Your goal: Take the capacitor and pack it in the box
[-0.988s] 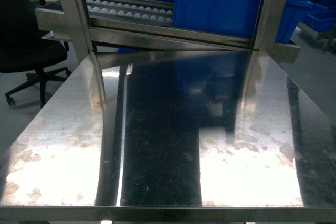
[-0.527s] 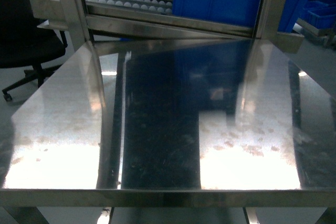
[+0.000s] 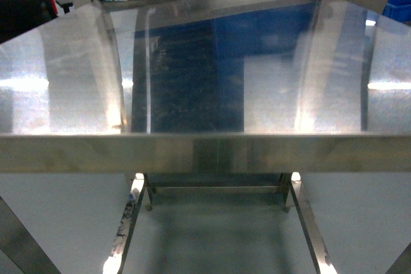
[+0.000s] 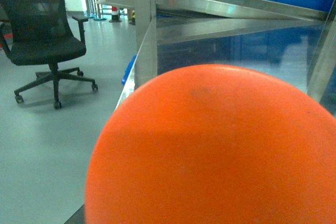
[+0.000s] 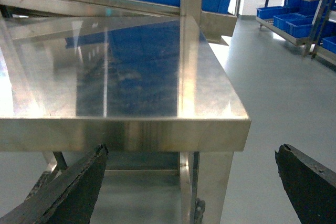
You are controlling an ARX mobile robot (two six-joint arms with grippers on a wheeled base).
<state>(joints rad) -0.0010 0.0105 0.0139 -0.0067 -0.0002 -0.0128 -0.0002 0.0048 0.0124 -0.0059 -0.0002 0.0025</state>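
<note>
While the head view shows only the steel bench (image 3: 205,94) from its near edge, no arm is in it. Left wrist view: capacitor (image 4: 220,150) fills the lower frame, orange, right at the camera; left gripper holds it. Office chair (image 4: 47,40) far left on the grey floor (image 4: 42,150). Right wrist view: right gripper (image 5: 191,179) spread wide, nothing between its fingers (image 5: 68,187), below the bench edge. Blue bins (image 5: 294,19) far right.
</note>
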